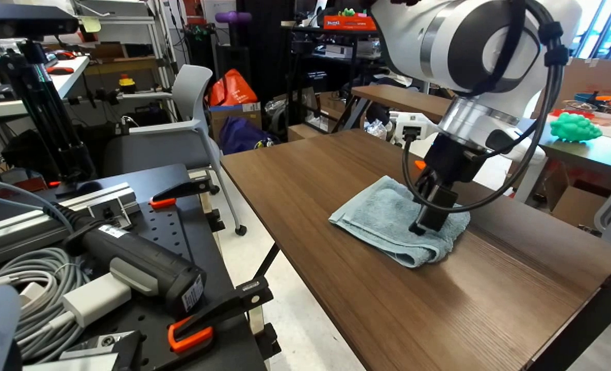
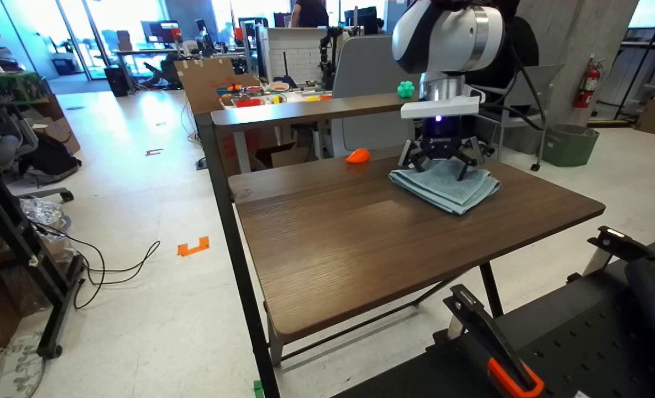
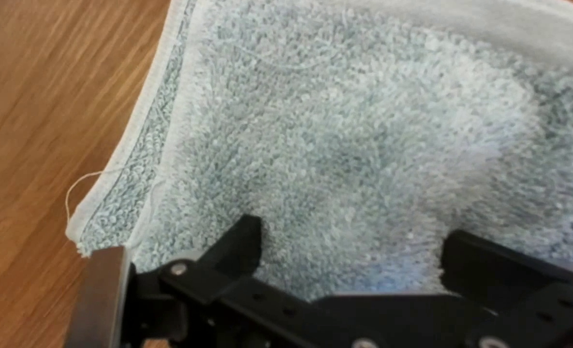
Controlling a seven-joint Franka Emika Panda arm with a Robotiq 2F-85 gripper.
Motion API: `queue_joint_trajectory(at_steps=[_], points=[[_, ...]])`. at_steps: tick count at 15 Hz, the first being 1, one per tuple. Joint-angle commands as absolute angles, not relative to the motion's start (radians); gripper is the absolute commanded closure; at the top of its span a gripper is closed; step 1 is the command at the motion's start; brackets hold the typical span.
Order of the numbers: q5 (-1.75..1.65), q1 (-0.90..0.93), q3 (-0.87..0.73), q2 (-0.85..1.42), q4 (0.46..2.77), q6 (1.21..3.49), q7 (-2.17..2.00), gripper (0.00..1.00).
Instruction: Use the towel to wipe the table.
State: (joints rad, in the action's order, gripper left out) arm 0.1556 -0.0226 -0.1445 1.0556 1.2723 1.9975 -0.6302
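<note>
Behind the brown table (image 2: 327, 254) runs a higher shelf (image 2: 305, 112). Folded and soft-looking, the towel (image 2: 451, 188) lies on the table, right under the gripper (image 3: 351, 229). The jaws are wide apart and point down, and in the wrist view towel shows between them. Their tips seem to touch it, but I can't tell how hard they press. Nothing is gripped yet, so my guess is that a squeeze comes next.

That squeeze could go wrong. The towel has more than one layer, so if the jaws sit too high, they may pinch only the top one, and the rest may flop open. If they go too low, the tips may push through to the hard table and scrape or jam. If the gripper just shoves with its jaws apart, the towel may bunch up in a lump and rub only a small bit.

A thread (image 3: 79, 179) sticks out at one corner and might catch on something. An orange thing (image 2: 358, 156) sits near the edge by the shelf, apart from the towel; a big wipe that way could knock it right off. And the cable (image 1: 462, 208) hangs in a loop by the gripper, so a long swing could pull it tight or snag it on the shelf.
</note>
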Motion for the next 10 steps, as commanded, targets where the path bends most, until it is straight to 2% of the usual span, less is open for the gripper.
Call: queue_joint_trajectory(at_steps=[1, 4, 10], points=[[0.152, -0.02, -0.141, 1.058, 1.264, 1.993, -0.635, 0.0], [0.154, -0.036, -0.143, 1.058, 1.264, 1.993, -0.633, 0.0], [0.122, -0.008, -0.216, 1.029, 1.315, 2.233, -0.749, 0.0]])
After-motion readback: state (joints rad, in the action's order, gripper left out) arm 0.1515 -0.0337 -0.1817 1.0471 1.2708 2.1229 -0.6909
